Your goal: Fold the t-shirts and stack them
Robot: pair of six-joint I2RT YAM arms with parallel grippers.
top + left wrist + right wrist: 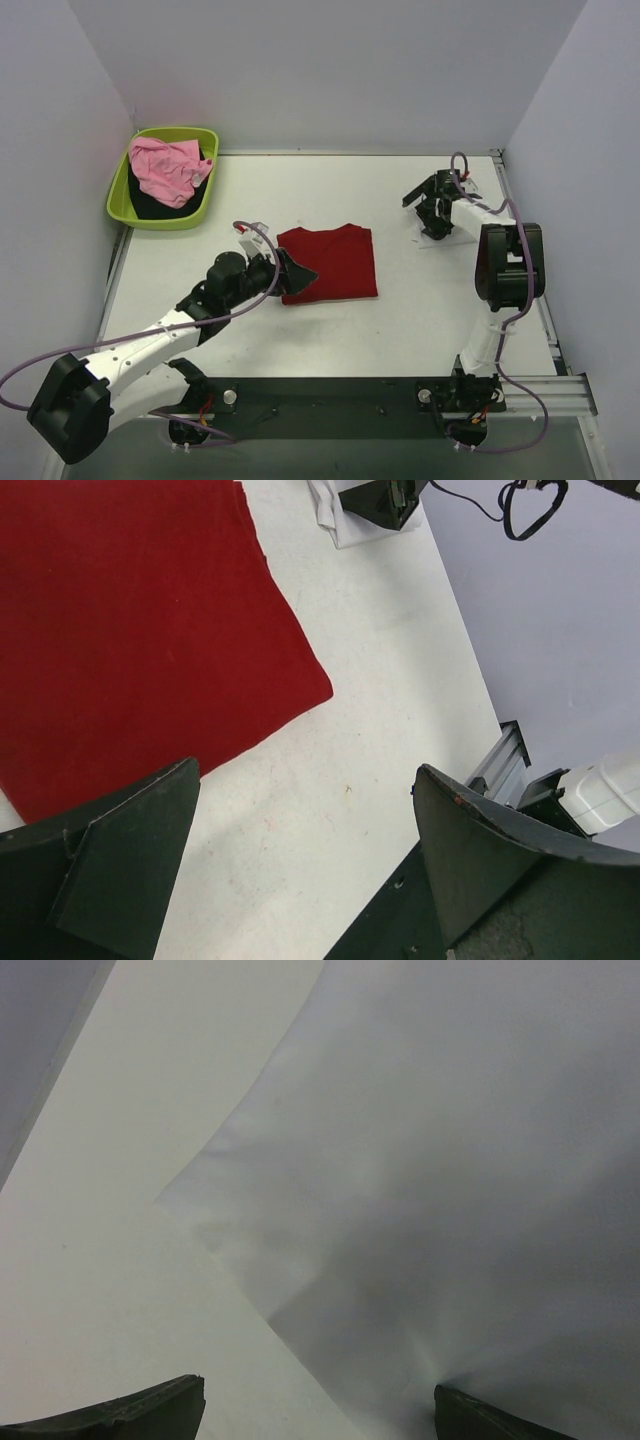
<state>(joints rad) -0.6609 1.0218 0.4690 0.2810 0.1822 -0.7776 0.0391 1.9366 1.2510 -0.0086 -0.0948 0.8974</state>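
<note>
At the table's [420,300] middle lies the red shirt [335,265], folded into a flat, rough rectangle with a wavy far edge. The left gripper [297,272] hovers well above that shirt's left edge, its arm reaching in from the near left corner. In the left wrist view this gripper [300,880] is spread wide and has hold of nothing: one finger overlaps the near border of the red shirt [130,630], the other stands over bare table, and only tabletop shows between them. Far to the right, well apart from the red shirt, the right gripper [437,213] points down at the white shirt [440,237], a small pale patch on the table under it near the right edge. The right part of the right wrist view is covered by the white shirt [450,1180], smooth for the most part, with soft creases running toward the lower right. Only the tips of the right gripper [320,1420] show at the bottom of that view, set wide apart; the cloth lies between and beyond them, not pinched. At the far left corner stands the green tub [118,200], against the wall. Inside it the pink shirt [165,168] is crumpled on top of the black shirt [150,207], which shows along the tub's near side.
</note>
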